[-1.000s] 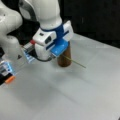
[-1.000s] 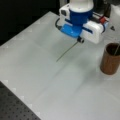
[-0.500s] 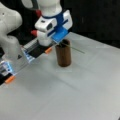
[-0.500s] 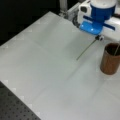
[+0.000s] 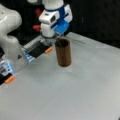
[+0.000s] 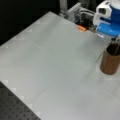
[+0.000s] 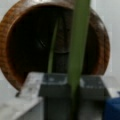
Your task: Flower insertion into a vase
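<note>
Vase: the vase point(image 5: 63, 53) stands upright on the table point(image 5: 82, 85), brown and open-topped
Gripper: my gripper point(image 5: 59, 37) hangs just above the vase's rim, its jaws closed on a green flower stem point(image 7: 77, 45)
Progress: I judge insertion under way; the stem's lower end is still outside the vase mouth, not yet released

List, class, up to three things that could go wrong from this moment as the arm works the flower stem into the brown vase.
1. The gripper hangs right at the rim of the vase; a small sideways drift could knock the vase, which stands free on the table.
2. In the wrist view the green stem runs tilted across the mouth, so it may catch the rim.
3. The thin stem might slip in the gripper.
</note>
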